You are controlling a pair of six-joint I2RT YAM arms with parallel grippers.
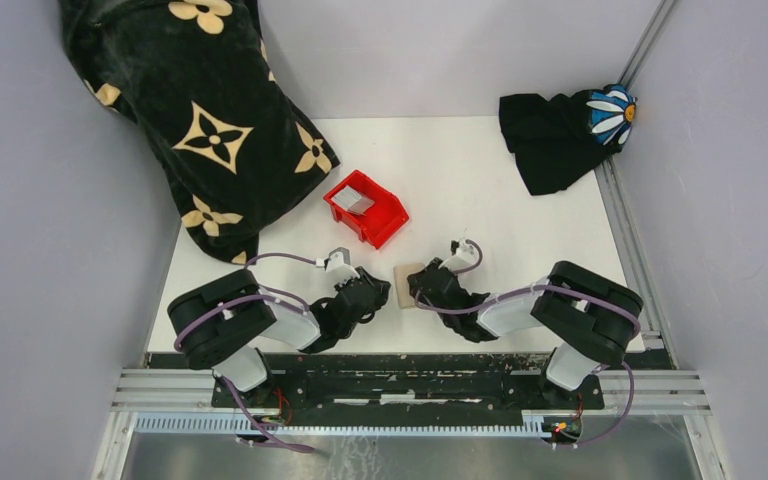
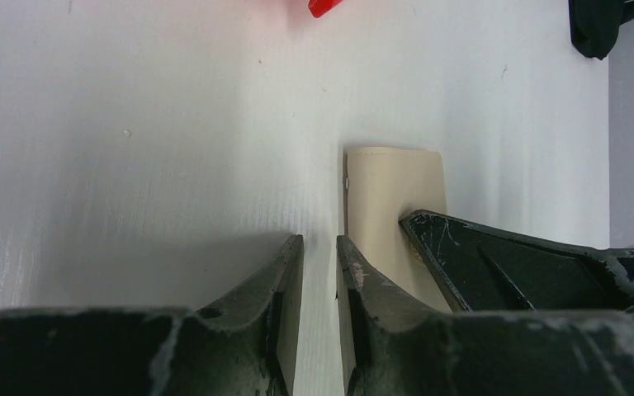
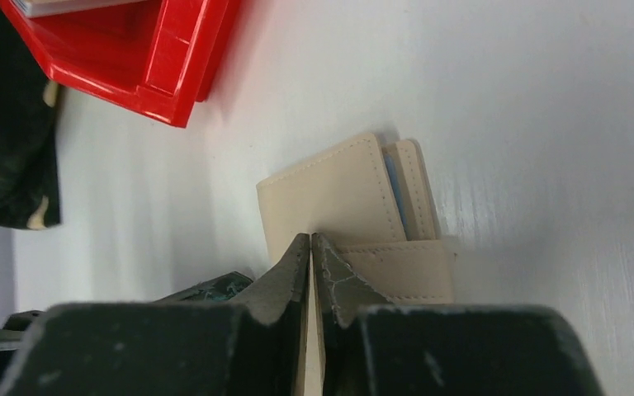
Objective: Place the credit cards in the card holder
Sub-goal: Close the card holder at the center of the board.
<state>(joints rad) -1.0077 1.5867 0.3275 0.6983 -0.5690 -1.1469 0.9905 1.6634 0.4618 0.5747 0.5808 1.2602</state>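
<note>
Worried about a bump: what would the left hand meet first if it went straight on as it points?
Probably the card holder: one finger of the left hand lines up with its edge; depth unclear.

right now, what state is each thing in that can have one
tan folding leather-like card holder: folded shut, lying flat, pale blue card edge showing
red plastic bin: upright, open top
thin grey cards: lying in that bin
left pincer: barely open, holding nothing
right pincer: shut, tips on that holder
</note>
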